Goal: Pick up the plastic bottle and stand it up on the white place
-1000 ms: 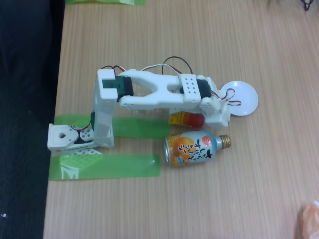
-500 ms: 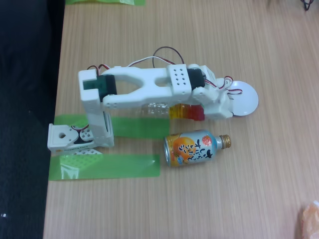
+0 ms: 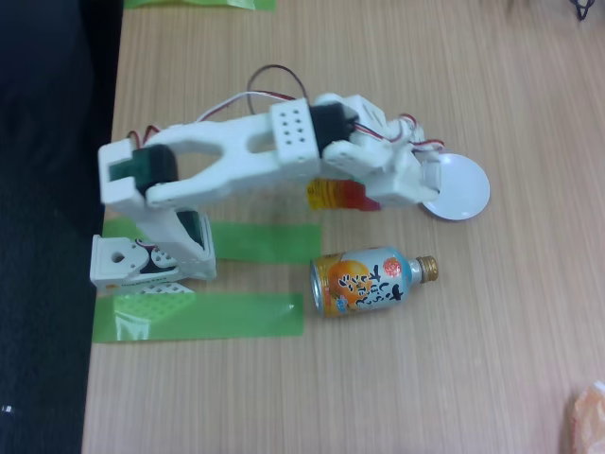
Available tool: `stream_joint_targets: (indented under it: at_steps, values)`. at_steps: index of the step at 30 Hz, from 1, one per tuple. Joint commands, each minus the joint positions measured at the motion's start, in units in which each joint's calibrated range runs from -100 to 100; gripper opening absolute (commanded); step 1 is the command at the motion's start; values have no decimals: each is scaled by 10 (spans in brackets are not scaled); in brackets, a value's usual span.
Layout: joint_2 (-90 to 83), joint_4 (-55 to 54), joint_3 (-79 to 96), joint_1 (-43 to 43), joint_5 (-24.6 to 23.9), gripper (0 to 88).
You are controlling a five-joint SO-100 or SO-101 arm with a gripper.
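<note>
Fixed view from above: the arm reaches right across the wooden surface [image 3: 492, 359], its claw [image 3: 402, 182] clenched on the plastic bottle [image 3: 336, 196] (only the red-and-yellow label band peeks out below the forearm), lifted beside the white place [image 3: 463, 184]. The orange bottle-can [image 3: 369, 281] lies well apart. To finish well, the bottle's base probably needs centring over the disc, upright, before release.

We look almost straight down from the fixed view, fairly close, the gripper [image 3: 427, 180] right of centre, the table [image 3: 378, 378] stretching around it.
</note>
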Motion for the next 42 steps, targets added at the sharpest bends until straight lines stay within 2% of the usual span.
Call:
stream_joint_targets:
  at_steps: [1,5,12,18,38,42]
  values:
    - [-68,-8,9,-6,-2,106]
    - [-140,-93,86,-18,-2,106]
    - [-275,-322,286,-47,2,106]
    - [-307,-505,387,-44,3,106]
    - [-94,-789,276,-40,5,105]
    - [-58,-845,272,-40,37,105]
